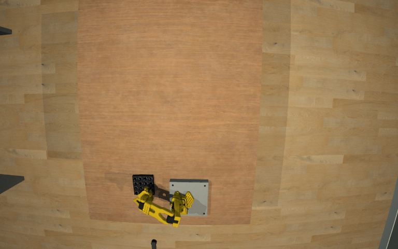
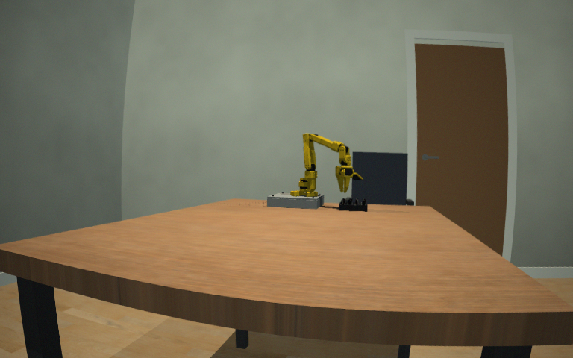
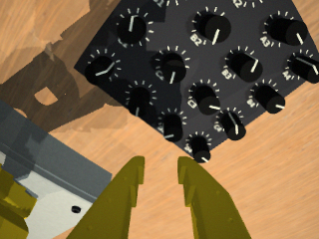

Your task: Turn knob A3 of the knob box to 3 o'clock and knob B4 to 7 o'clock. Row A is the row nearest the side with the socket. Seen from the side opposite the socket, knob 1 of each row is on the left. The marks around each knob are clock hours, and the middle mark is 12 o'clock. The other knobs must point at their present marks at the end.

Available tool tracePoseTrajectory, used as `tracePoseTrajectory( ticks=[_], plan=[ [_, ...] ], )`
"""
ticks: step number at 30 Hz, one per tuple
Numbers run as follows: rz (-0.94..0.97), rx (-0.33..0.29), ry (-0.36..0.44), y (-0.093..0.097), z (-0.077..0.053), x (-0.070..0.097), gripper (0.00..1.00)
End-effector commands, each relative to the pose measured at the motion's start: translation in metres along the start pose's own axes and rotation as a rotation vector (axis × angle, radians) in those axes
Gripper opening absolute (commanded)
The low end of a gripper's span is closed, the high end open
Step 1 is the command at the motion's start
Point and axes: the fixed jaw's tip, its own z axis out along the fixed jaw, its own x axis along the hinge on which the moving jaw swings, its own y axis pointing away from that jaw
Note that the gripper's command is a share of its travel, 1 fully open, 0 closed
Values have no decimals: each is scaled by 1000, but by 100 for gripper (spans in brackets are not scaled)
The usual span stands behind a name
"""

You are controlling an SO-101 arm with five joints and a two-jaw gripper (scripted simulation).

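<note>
The black knob box (image 1: 143, 183) lies on the table left of the arm's base, and also shows in the side view (image 2: 352, 205). In the wrist view the knob box (image 3: 199, 60) sits corner-on, with several black knobs with white pointers. By the small printed labels, knob A3 (image 3: 286, 30) is on the right edge and knob A4 (image 3: 266, 96) is below it. My yellow gripper (image 3: 159, 162) hangs above the box's near corner (image 2: 342, 189), clear of the knobs. Its fingers stand close together with only bare table between them. The corner knob (image 3: 198, 146) lies just beyond the fingertips.
The arm stands on a grey base plate (image 1: 189, 197) right of the box, whose corner shows in the wrist view (image 3: 40, 173). The table's near edge runs close behind the base. A dark chair back (image 2: 379, 177) and a door stand beyond the table.
</note>
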Motion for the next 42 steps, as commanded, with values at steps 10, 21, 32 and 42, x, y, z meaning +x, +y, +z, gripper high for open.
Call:
tracePoseTrajectory(
  ticks=[10,21,32,42],
  plan=[
    [458,-2,0,-3,1,5,9],
    [681,-2,0,-6,1,6,10],
    [744,-2,0,-6,1,7,10],
    [744,-2,0,-14,-1,3,10]
  ],
)
